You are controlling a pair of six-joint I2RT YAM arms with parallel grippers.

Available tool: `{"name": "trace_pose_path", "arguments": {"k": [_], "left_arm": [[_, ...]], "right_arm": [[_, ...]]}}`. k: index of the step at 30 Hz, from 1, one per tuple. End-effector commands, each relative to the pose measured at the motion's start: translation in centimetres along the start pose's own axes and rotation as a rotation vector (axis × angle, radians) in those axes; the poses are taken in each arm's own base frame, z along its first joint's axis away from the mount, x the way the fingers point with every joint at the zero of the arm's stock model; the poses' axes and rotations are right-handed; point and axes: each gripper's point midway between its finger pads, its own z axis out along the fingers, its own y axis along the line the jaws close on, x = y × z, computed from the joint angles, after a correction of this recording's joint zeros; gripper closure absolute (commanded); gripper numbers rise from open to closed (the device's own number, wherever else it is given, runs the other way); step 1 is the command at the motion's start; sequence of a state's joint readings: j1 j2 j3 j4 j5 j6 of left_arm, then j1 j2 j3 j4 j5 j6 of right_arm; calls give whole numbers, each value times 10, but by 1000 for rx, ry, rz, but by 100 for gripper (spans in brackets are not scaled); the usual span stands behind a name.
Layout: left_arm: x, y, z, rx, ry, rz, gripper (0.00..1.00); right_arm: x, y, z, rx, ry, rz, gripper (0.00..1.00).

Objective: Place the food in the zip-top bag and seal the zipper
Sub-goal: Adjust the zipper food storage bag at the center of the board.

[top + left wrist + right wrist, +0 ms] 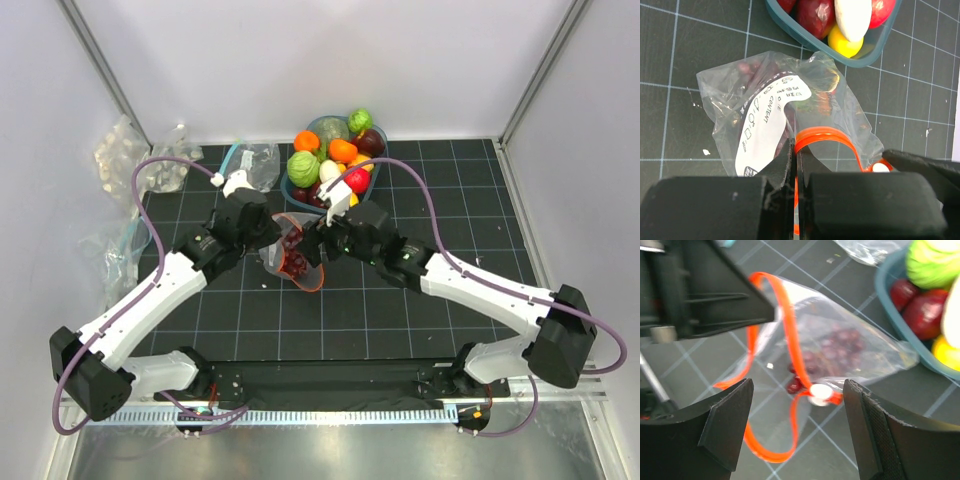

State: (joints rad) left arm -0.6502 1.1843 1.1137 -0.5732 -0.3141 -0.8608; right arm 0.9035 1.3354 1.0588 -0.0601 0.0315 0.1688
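The zip-top bag [282,252] hangs over the dark mat between my two grippers, its white label [765,120] facing up. Purple grapes [840,340] sit inside it. My left gripper [797,150] is shut on the orange-red zipper [825,134] at the bag's mouth, holding the mouth in an open loop. My right gripper [799,385] is open just above the mouth, with the zipper's white slider [820,392] between its fingers but untouched. The rest of the food fills a teal basket [296,196] behind the bag: a green cabbage [303,168], oranges [342,150], a red apple [358,180], a white vegetable [852,17] and a lemon [845,45].
Other clear bags lie at the back left, one beside the basket [255,160], more against the left wall [120,150] and one with a teal strip [120,250]. White walls close in the mat on three sides.
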Motion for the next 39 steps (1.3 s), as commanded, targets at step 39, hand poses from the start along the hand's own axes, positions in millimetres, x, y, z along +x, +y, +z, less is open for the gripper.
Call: {"name": "trace_pose_path", "arguments": {"k": [39], "left_arm": [[-20, 27, 37, -276, -134, 163, 100]], "right_arm": [[-20, -81, 101, 90, -161, 218, 16]]}}
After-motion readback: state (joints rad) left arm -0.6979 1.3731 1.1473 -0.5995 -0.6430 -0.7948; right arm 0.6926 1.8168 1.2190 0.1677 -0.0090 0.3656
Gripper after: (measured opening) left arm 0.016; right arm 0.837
